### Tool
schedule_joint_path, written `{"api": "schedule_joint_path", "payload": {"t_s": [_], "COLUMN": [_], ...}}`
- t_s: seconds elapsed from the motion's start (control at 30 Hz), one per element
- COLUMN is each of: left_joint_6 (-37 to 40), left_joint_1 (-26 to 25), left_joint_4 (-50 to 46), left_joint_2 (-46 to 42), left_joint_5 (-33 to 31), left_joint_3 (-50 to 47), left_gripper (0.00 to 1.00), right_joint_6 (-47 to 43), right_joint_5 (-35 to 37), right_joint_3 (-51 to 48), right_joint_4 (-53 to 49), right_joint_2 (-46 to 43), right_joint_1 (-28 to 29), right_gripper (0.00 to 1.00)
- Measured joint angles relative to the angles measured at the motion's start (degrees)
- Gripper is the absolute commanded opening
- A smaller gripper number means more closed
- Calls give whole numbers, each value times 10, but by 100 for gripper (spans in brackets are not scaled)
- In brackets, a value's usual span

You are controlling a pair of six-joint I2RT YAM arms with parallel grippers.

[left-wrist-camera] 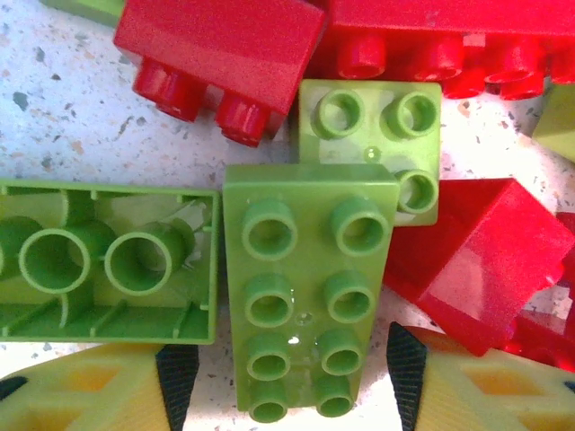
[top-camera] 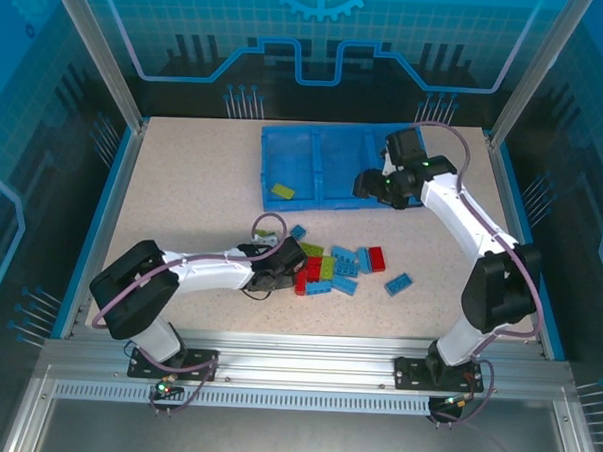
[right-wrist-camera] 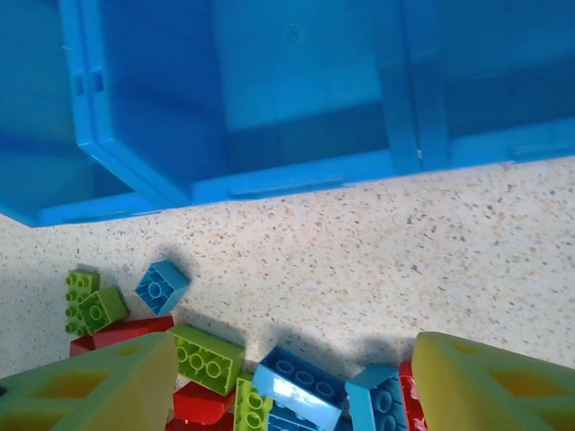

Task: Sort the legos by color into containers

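Observation:
The legos (top-camera: 332,264) lie in a mixed red, lime green and light blue pile on the table in front of the blue tray (top-camera: 335,157), whose three compartments are the containers. One lime green brick (top-camera: 282,192) lies in the left compartment. My left gripper (top-camera: 276,272) is down at the pile's left edge. In the left wrist view a lime green eight-stud brick (left-wrist-camera: 305,287) lies between its black pads (left-wrist-camera: 177,382), with a narrow gap on each side. My right gripper (top-camera: 376,186) hangs open and holds nothing at the tray's front wall (right-wrist-camera: 269,180), near the right compartment.
A light blue brick (top-camera: 398,283) lies apart on the right of the pile, and a small one (top-camera: 297,232) sits just behind the pile's left side. An upturned green brick (left-wrist-camera: 99,260) and red bricks (left-wrist-camera: 216,54) crowd the left fingers. Metal frame posts and blue walls ring the table.

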Motion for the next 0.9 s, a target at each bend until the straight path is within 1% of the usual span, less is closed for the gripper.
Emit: {"api": "schedule_joint_path", "payload": {"t_s": [0.2,0.53,0.7,0.9], "left_joint_6": [1,6,10,12], "left_joint_1": [0,0,0,0], "left_joint_4": [2,4,0,-20], "left_joint_2": [5,2,-16,-66], "left_joint_5": [-11,-14,-13,-14], "left_joint_3": [2,0,-3,-3], "left_gripper": [47,35,35,37], "right_joint_6": [-2,-4,-4,-4], "right_joint_5": [2,15,15,16], "right_joint_3": [-29,-67,-70,-78], "right_joint_4": [0,0,0,5], "right_joint_2": [-23,-42,-44,-44], "right_joint_1": [-12,-12,-12,-11], "right_gripper": [71,71,71,71]}}
